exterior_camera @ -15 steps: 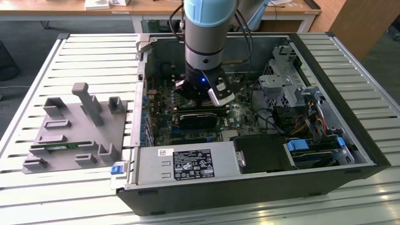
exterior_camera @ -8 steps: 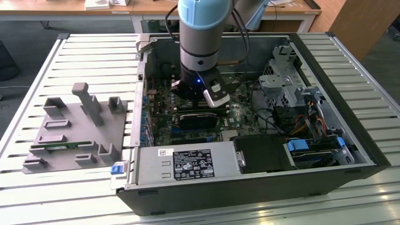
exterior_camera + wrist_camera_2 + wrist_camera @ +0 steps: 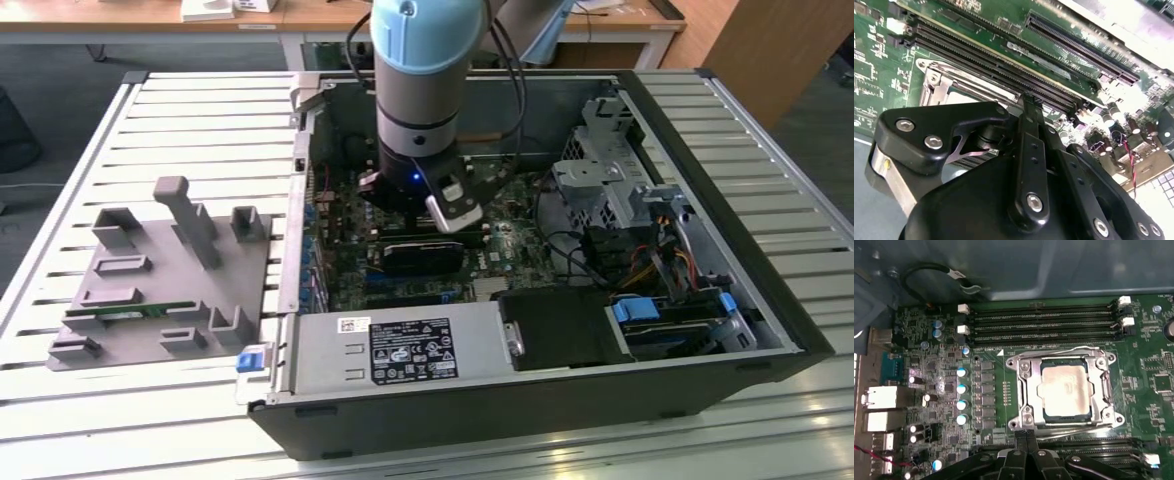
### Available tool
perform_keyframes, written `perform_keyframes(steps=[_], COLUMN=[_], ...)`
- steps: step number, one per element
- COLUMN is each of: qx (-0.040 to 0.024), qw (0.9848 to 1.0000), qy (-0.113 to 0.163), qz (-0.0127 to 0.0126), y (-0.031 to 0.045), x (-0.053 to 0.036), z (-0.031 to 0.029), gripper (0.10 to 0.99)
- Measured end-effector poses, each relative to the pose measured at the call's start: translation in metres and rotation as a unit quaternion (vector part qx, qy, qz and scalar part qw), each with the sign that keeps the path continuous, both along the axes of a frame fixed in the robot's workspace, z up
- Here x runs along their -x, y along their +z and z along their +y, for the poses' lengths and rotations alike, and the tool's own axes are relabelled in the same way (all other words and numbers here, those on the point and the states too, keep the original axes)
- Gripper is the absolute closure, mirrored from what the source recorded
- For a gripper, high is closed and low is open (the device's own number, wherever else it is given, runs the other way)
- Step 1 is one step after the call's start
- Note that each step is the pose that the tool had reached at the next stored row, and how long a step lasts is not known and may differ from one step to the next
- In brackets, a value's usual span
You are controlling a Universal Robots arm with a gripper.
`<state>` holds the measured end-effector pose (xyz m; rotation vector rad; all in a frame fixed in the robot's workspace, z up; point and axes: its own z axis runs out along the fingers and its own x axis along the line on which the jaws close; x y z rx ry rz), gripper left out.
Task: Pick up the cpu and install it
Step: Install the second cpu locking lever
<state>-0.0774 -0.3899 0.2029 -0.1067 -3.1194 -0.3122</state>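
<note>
The arm hangs down inside the open black computer case (image 3: pixel 747 300) on the slatted metal table (image 3: pixel 200 110), its black gripper (image 3: pixel 1025 436) poised just above the green motherboard (image 3: pixel 944 390). In the first wrist view the two thin black fingers (image 3: pixel 1025 440) are pressed together with nothing between them, their tips at the edge of the silver metal socket frame (image 3: pixel 1024 385). The cpu (image 3: pixel 1065 390), a small flat square chip with a dull silver top, already lies inside that frame, and from where I stand it looks level and square to the opening, though I can't tell whether it is fully seated on the contacts below. That is where I'd worry: if the chip sits a touch skewed, any downward press could bend the contacts under it. The fingertips are also very near the frame and the rows of long black memory slots (image 3: pixel 1044 320) just beside it, so a small sideways drift could catch the frame or scrape the board. The thin wire lever running along the frame's edge looks easy to snag. Over on the exterior view's left, the grey plastic fixture (image 3: pixel 174 290) sits well apart with a thin green memory stick (image 3: pixel 114 311) lying on it.
</note>
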Motion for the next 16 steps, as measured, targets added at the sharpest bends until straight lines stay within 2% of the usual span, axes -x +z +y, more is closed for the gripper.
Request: perform_keyframes(steps=[5,16], qx=[-0.0141,-0.0210], qw=[0.9999,0.9998], qy=[0.000,0.000], qz=[-0.0001,-0.0001], y=[-0.0036,-0.0082], x=[0.0001,0.0010], z=[-0.0003,-0.0003], gripper=[0.980,0.980])
